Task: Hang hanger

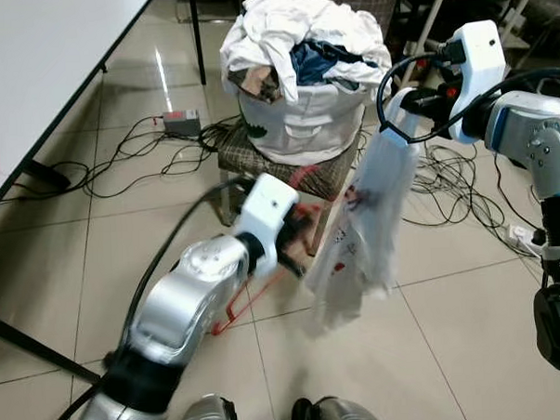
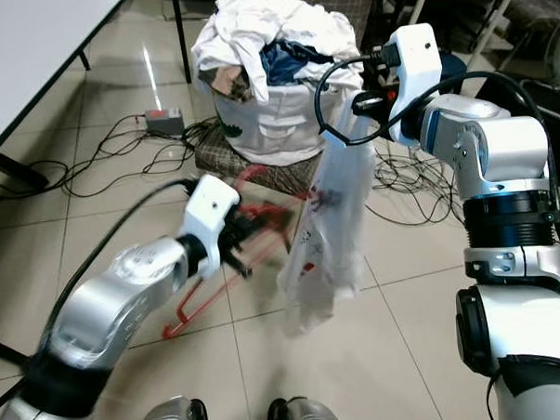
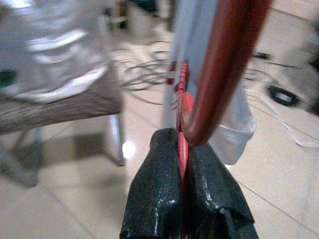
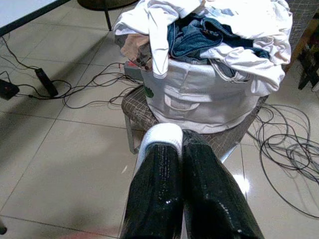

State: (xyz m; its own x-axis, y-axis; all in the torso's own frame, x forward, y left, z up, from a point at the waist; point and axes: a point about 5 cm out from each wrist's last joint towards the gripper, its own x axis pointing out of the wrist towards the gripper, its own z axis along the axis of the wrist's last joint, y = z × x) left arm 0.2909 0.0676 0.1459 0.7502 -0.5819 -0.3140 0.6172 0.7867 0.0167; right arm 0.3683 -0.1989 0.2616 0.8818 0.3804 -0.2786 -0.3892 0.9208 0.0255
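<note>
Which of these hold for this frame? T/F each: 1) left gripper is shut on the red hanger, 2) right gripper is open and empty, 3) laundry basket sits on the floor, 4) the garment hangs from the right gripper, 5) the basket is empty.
1) True. The left gripper is clamped on the red hanger.
2) False. The right gripper is shut on the white garment.
3) False. The laundry basket sits on a stool.
4) True. It dangles from it above the tile floor.
5) False. It is heaped with clothes.
</note>
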